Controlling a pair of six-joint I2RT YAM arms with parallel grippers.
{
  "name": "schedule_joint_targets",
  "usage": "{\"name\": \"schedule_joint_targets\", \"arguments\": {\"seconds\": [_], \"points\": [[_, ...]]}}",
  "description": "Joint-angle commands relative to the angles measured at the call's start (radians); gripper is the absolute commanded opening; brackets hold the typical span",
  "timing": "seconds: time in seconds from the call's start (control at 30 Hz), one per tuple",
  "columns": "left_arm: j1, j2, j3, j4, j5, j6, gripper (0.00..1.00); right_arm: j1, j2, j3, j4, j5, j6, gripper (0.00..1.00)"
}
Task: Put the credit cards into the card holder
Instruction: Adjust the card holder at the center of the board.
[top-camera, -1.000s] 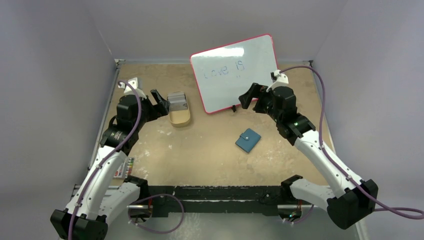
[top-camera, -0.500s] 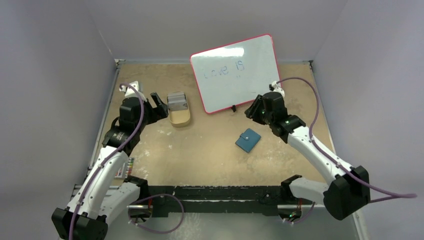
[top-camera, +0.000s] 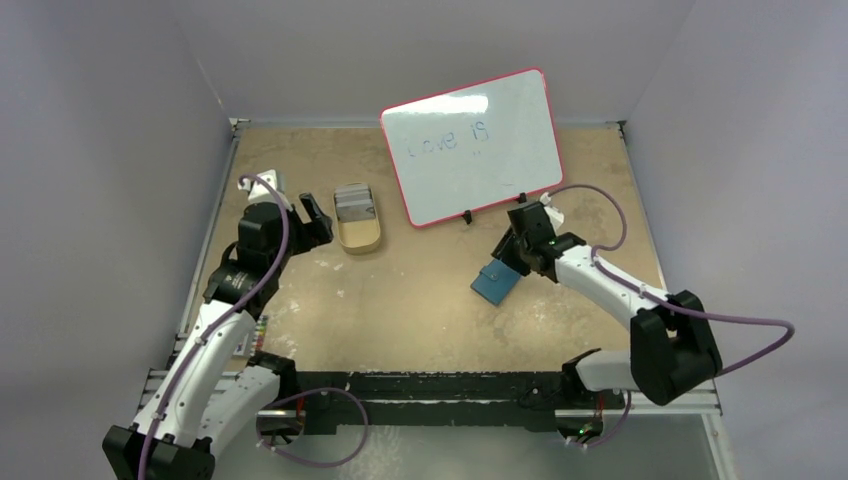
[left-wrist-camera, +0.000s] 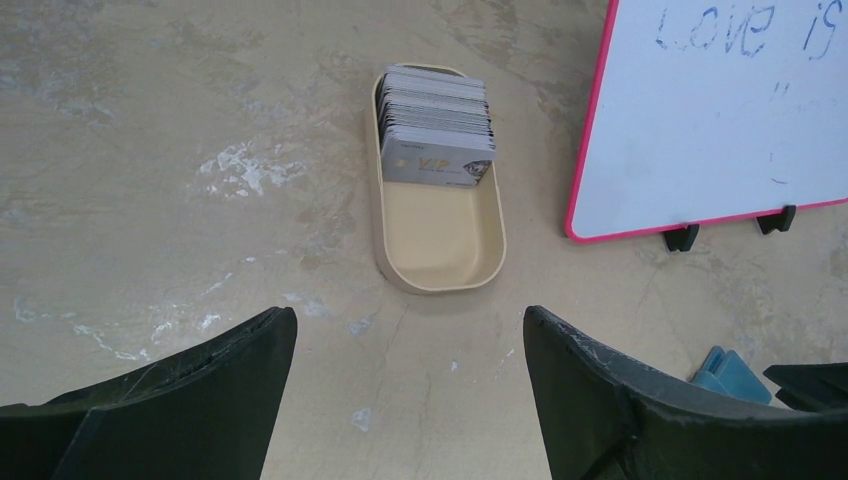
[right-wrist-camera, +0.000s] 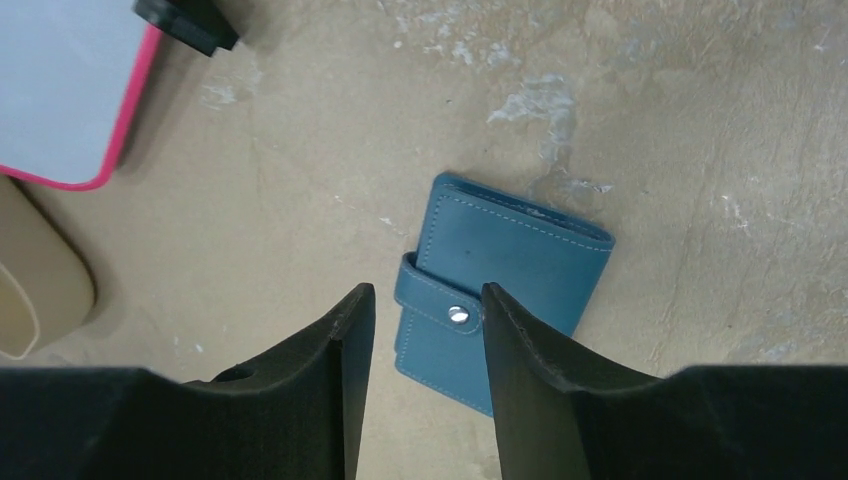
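Now the right pincer (right-wrist-camera: 425, 292) has dropped over the shut card holder (right-wrist-camera: 520, 260), jaws narrowed yet empty, seemingly to unsnap it; the left pincer (left-wrist-camera: 408, 315) gapes wide, credit cards (left-wrist-camera: 435, 125) untouched.

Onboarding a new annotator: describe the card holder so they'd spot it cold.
Find the pink-framed whiteboard at the far side. On the tabletop in front of it lies the card holder, a small folded wallet. It is the only teal-blue thing, closed by a tab with a silver snap, unlike the tan oval tray.
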Motion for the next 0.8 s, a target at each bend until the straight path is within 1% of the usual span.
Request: {"name": "schedule_joint_targets", "arguments": {"seconds": [0.0,0.13,0.27,0.37,0.5,0.67,0.77], "points": [[0.008,-0.033,0.007,0.026,-0.011,0.038,0.83,-0.004,0.027,-0.028,0.074,-0.019,-0.026,0.48],[0.007,-0.047,0.008,0.023,-0.011,0.048,0.82,-0.003,0.075,-0.038,0.135,-0.102,-0.171,0.54],[0.007,-0.06,0.006,0.02,-0.011,0.051,0.81,0.001,0.123,-0.056,0.157,-0.162,-0.265,0.55],[0.008,-0.063,0.003,0.018,-0.011,0.05,0.79,0.019,0.129,-0.072,0.195,-0.228,-0.303,0.55],[0.007,-0.051,0.003,0.016,0.002,0.041,0.75,0.09,0.103,-0.082,0.289,-0.329,-0.334,0.54],[0.007,-0.015,0.031,0.001,0.078,0.023,0.7,0.174,0.139,-0.03,0.322,-0.392,-0.338,0.51],[0.007,0.004,0.061,-0.015,0.134,0.017,0.64,0.21,0.151,0.007,0.316,-0.409,-0.336,0.51]]}}
